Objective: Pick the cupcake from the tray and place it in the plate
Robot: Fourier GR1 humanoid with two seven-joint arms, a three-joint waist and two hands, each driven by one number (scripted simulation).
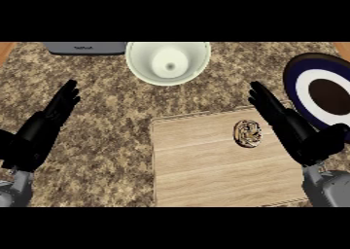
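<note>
A small brown and cream cupcake (247,133) sits on the wooden tray (206,165), near its upper right part. The plate (301,80), dark blue with a white ring and a brown centre, lies at the right edge of the counter. My right hand (292,129) is open with straight fingers, just right of the cupcake, between it and the plate, not touching the cupcake. My left hand (45,126) rests open at the left, fingers pointing up, far from the tray.
A white bowl-like cup (167,62) stands at the top centre. A grey appliance (84,47) shows at the top left edge. The speckled brown counter (106,146) spreads between my left hand and the tray.
</note>
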